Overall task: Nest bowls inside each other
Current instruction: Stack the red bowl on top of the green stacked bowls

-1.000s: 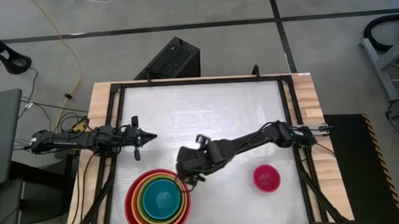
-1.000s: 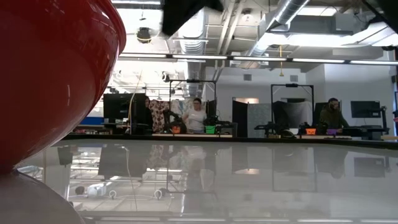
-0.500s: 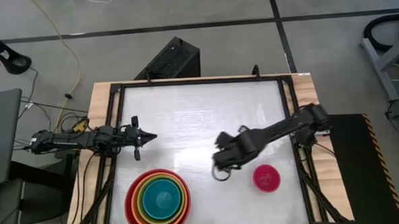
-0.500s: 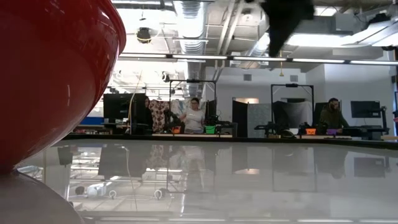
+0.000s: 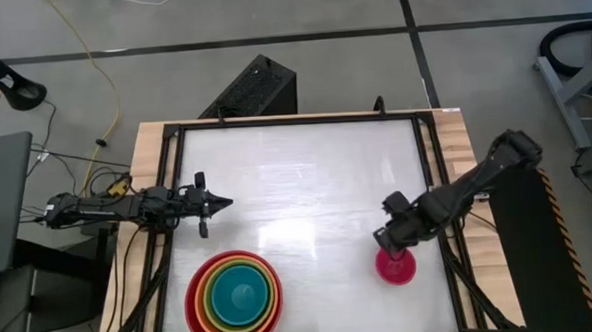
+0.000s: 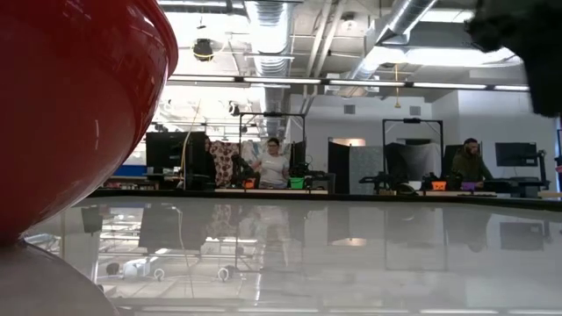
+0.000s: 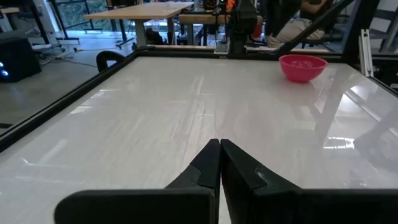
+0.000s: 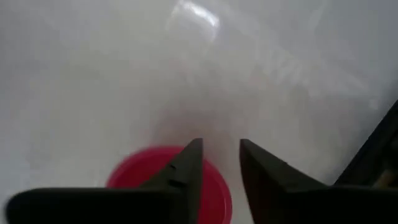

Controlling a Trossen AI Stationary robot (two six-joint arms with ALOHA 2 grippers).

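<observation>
Right jaws point(image 8: 216, 163) spread partway, hanging over pink bowl point(image 5: 395, 266) rim; nothing between them. Left jaws point(image 7: 219, 163) pressed together, parked over bench point(image 5: 306, 176), stack point(image 5: 234, 296) nearby

red bowl point(image 6: 70, 114) edge-cropped | magenta bowl point(image 8: 143, 180) blurred, perhaps partly behind right claw point(image 8: 217, 163)

The surface point(image 5: 296, 176) is a smooth, glossy white sheet that mirrors the ceiling lights, edged with pale wood point(image 5: 458, 139) and a black metal frame point(image 5: 427, 140). The red bowl point(image 6: 70, 105) is shiny plastic, as is the magenta bowl point(image 7: 303, 67). The left pincer point(image 7: 220, 163) looks matt black.
</observation>
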